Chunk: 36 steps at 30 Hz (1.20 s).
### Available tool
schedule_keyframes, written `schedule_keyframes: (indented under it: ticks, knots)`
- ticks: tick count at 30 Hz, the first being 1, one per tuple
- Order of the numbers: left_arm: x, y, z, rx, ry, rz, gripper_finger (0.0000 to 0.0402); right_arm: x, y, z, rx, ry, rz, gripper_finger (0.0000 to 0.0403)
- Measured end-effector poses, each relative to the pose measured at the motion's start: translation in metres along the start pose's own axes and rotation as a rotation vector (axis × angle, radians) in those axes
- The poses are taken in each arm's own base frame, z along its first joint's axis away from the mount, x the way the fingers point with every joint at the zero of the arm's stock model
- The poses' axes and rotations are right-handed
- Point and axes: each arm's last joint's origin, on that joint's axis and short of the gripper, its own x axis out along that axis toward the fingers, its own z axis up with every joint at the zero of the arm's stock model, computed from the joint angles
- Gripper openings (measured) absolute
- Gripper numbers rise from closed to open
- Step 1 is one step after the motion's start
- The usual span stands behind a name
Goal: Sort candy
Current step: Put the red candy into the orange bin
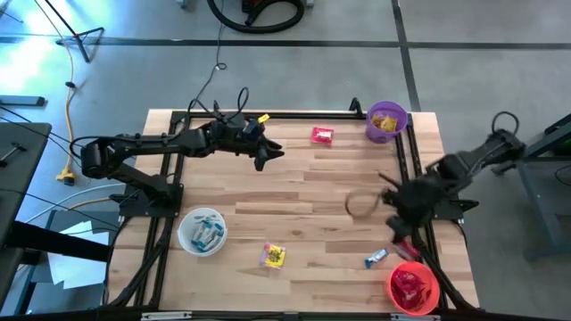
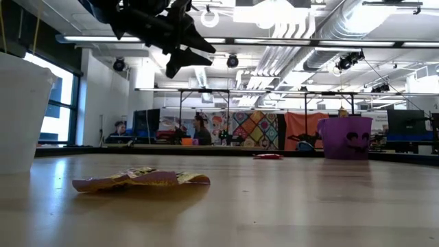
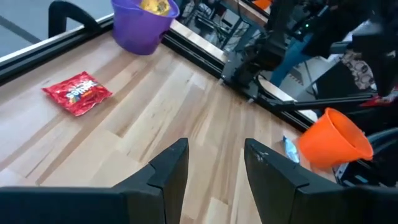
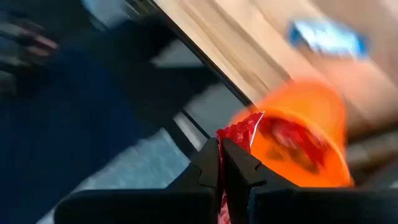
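The left gripper [image 1: 268,155] is hovering with fingers parted in the upper middle of the high view. At the lower right, the right gripper [image 4: 222,163] is pinching a red candy [image 4: 242,134] beside the orange-red bowl [image 1: 393,288], while other candy is lying scattered: red [image 1: 322,135], yellow [image 1: 273,257], blue [image 1: 376,259].

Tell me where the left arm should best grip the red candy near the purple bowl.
The red candy lies flat on the table, clear of the purple bowl. Probably best: come straight down and pinch across its narrow width at mid-body. The left gripper has open fingers.
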Motion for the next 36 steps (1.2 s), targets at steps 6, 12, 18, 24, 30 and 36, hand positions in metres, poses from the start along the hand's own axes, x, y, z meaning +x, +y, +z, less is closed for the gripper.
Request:
schedule_keyframes:
  ticks: [6, 12, 18, 24, 30, 36]
  knots:
    - [-0.001, 0.005, 0.000, -0.003, 0.014, 0.020, 0.0145, 0.037, -0.018, -0.024, 0.077, 0.117, -0.097, 0.0000]
    - [-0.002, 0.008, -0.002, -0.015, 0.040, 0.021, 0.0145, 0.085, -0.040, -0.031, 0.089, 0.180, -0.141, 0.0000]
    - [-0.003, 0.011, 0.000, -0.022, 0.043, 0.006, 0.0145, 0.116, -0.052, -0.031, 0.094, 0.173, -0.179, 0.0000]
    - [-0.003, 0.012, -0.001, -0.023, 0.046, 0.008, 0.0145, 0.129, -0.050, -0.030, 0.111, 0.138, -0.191, 0.0047]
    - [-0.004, 0.014, -0.002, -0.033, 0.068, 0.007, 0.0145, 0.126, -0.047, -0.032, 0.107, 0.141, -0.184, 0.0138]
    - [-0.010, 0.032, 0.002, -0.071, 0.068, 0.064, 0.0137, 0.089, -0.023, -0.042, 0.039, 0.078, -0.196, 0.0168]
